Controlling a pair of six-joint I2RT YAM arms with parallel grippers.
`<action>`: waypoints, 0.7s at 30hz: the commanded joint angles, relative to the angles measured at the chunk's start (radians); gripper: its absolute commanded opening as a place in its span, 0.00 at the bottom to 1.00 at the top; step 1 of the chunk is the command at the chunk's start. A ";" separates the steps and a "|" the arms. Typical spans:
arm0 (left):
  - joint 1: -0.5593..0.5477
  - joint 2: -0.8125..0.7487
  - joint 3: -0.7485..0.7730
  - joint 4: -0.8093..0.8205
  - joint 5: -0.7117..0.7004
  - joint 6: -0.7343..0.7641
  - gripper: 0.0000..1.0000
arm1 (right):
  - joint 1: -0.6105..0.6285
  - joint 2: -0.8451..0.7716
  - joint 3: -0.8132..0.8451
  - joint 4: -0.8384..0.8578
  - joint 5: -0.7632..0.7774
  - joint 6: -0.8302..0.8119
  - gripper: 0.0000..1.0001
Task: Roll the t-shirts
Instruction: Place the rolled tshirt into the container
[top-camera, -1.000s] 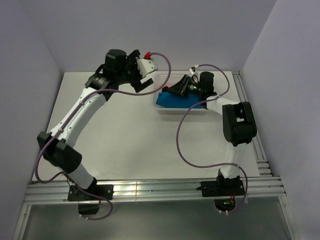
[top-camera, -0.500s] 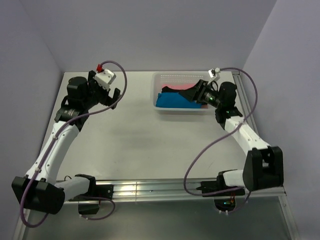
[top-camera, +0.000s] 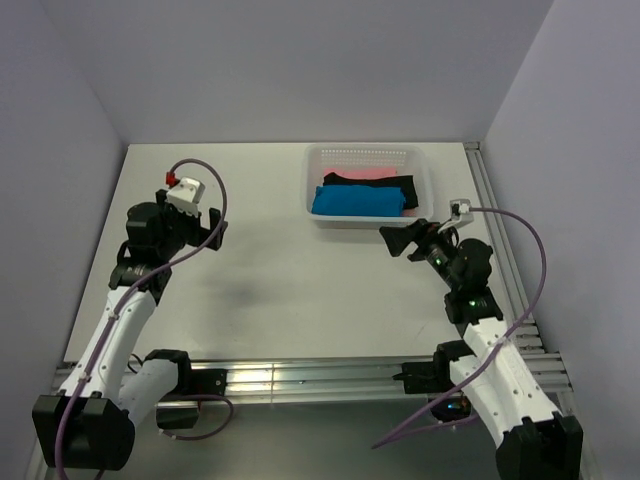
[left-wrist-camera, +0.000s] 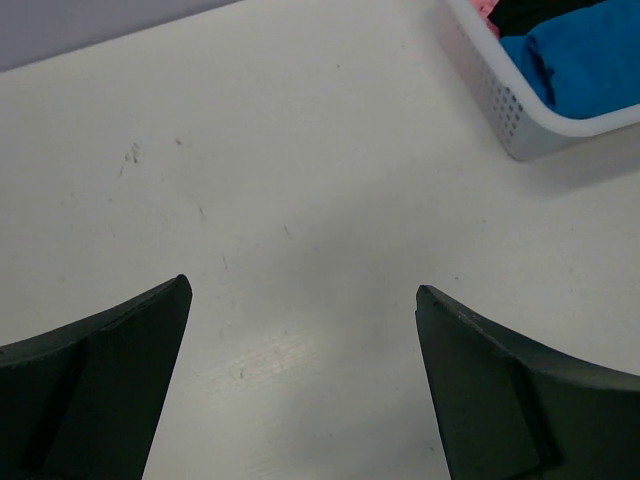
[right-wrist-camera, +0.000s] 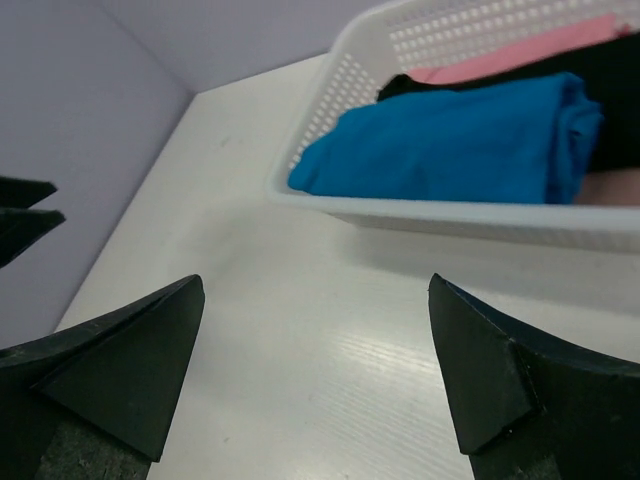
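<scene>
Both arms are held bent and well above the table. The left gripper (top-camera: 216, 228) and right gripper (top-camera: 392, 242) are spread wide, empty. The t-shirts (top-camera: 358, 200) are seen in the basket (top-camera: 366, 222), ahead of the right gripper.

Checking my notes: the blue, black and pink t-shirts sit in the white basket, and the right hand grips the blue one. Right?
The blue t-shirt, black t-shirt and pink t-shirt do sit in the white basket, but the right hand is open and holds nothing, as the right wrist view shows.
</scene>
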 joint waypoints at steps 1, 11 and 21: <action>0.006 -0.024 -0.080 0.089 -0.069 -0.067 0.99 | 0.003 -0.125 -0.059 -0.069 0.165 -0.011 1.00; 0.006 -0.001 -0.188 0.175 -0.230 -0.198 1.00 | 0.002 -0.498 -0.248 -0.181 0.430 -0.047 1.00; 0.006 0.001 -0.202 0.187 -0.279 -0.209 0.98 | 0.002 -0.564 -0.262 -0.235 0.498 -0.014 1.00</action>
